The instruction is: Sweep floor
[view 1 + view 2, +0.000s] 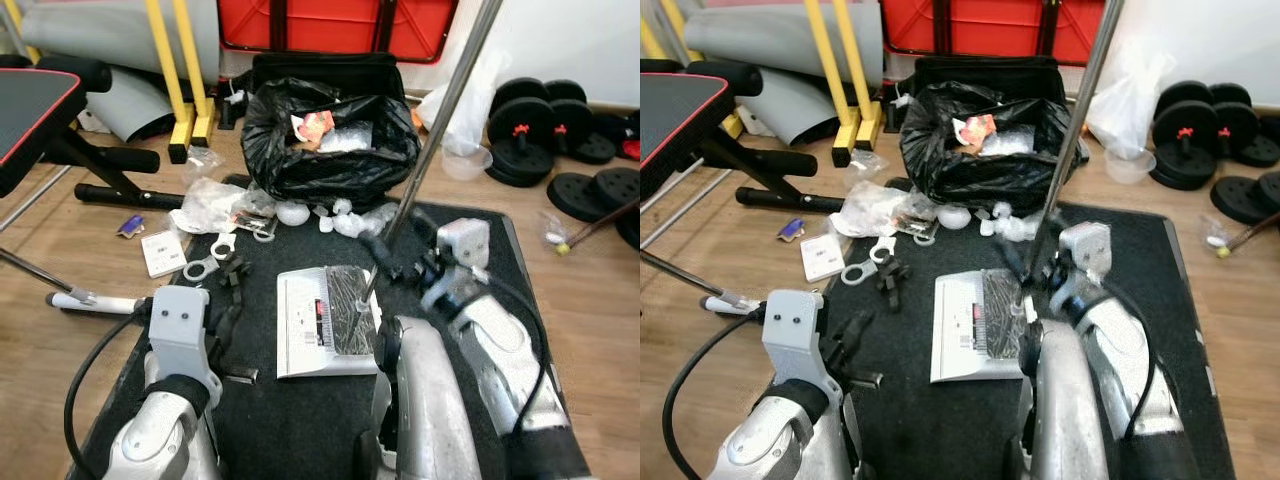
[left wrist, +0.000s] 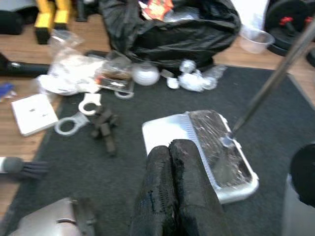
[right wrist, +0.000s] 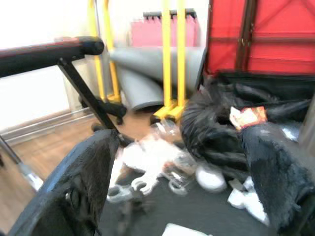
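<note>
steel broom pole [image 1: 440, 120] ran from top centre of frame down to the white dustpan [image 1: 300, 335] on the black mat [image 1: 300, 420], mid-frame. i judged it stiff, light, slick and top-heavy, so best taken low on the shaft. right gripper [image 1: 400, 262] sat at the pole's lower end; wrist view showed its fingers [image 3: 275, 167] spread wide, so probably no firm grasp. left gripper [image 2: 172, 191] was clenched on nothing, hovering over the mat near the dustpan. litter [image 1: 345, 220] lay upper centre by the bin bag [image 1: 330, 140].
</note>
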You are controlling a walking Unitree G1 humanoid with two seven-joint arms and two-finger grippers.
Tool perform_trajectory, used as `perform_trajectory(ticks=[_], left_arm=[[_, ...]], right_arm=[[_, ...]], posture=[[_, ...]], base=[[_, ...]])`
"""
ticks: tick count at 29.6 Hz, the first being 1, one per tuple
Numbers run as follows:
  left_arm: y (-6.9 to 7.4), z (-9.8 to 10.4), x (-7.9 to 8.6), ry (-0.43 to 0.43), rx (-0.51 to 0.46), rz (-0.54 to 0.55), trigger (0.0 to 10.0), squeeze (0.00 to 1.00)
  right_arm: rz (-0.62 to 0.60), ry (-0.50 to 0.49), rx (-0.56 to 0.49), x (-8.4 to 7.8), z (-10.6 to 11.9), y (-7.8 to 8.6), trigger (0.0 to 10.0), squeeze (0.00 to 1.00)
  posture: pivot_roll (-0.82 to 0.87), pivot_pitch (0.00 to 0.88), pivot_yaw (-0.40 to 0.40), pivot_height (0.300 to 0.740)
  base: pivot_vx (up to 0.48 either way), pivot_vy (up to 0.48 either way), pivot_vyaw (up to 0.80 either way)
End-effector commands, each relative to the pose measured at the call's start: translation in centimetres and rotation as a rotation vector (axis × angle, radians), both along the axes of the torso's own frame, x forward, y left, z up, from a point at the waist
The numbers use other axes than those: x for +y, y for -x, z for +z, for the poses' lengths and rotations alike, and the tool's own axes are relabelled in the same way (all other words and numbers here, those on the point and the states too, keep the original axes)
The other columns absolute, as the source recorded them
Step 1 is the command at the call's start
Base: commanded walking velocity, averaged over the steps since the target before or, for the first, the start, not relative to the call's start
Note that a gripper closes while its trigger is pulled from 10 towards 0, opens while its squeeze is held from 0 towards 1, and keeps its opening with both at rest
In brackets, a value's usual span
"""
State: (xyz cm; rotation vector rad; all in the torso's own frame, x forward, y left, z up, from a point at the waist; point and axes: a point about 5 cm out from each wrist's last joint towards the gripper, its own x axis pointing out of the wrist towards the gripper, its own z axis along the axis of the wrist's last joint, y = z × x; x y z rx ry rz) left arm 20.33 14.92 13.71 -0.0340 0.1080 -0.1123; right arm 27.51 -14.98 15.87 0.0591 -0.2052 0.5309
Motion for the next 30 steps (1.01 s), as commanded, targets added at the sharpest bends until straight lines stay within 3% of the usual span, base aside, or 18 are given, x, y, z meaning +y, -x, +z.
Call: perform_trajectory(ticks=[1, 2, 5, 13, 26, 30], left_arm=[[0.1, -0.5, -0.1, -0.009, 0.014, 0.013, 10.0, 0.00], [0.1, -0.6, -0.2, -0.010, 0.014, 0.020, 10.0, 0.00], [-0.1, -0.8, -0.2, -0.032, 0.011, 0.020, 10.0, 0.00], [-1.0, -0.9, 0.1, -0.041, 0.002, 0.037, 10.0, 0.00], [-1.1, -1.1, 0.2, -0.040, 0.005, 0.046, 10.0, 0.00], [-1.3, -0.9, -0.2, -0.050, -0.020, -0.003, 10.0, 0.00]], right_arm=[[0.049, -0.007, 0.013, 0.9, -0.1, 0.7, 10.0, 0.00], [0.076, -0.003, 0.022, 1.6, -0.3, 1.4, 10.0, 0.00], [0.114, 0.028, 0.015, 2.3, -0.5, 1.6, 10.0, 0.00], [0.146, 0.062, 0.035, 2.8, 0.1, 1.6, 10.0, 0.00], [0.146, 0.069, 0.056, 2.9, 0.4, 2.0, 10.0, 0.00], [0.147, 0.075, 0.067, 2.8, 0.4, 2.0, 10.0, 0.00]], posture=[[-0.07, 0.024, -0.053, 0.370], [-0.07, 0.024, -0.053, 0.375], [-0.07, 0.006, -0.046, 0.385], [-0.06, 0.000, -0.047, 0.415], [-0.07, 0.001, -0.042, 0.450], [-0.07, 0.000, -0.044, 0.470]], base=[[0.000, 0.000, 0.00], [0.000, 0.000, 0.00], [0.000, 0.000, 0.00], [0.000, 0.000, 0.00], [0.000, 0.000, 0.00], [-0.208, 0.000, 0.00]])
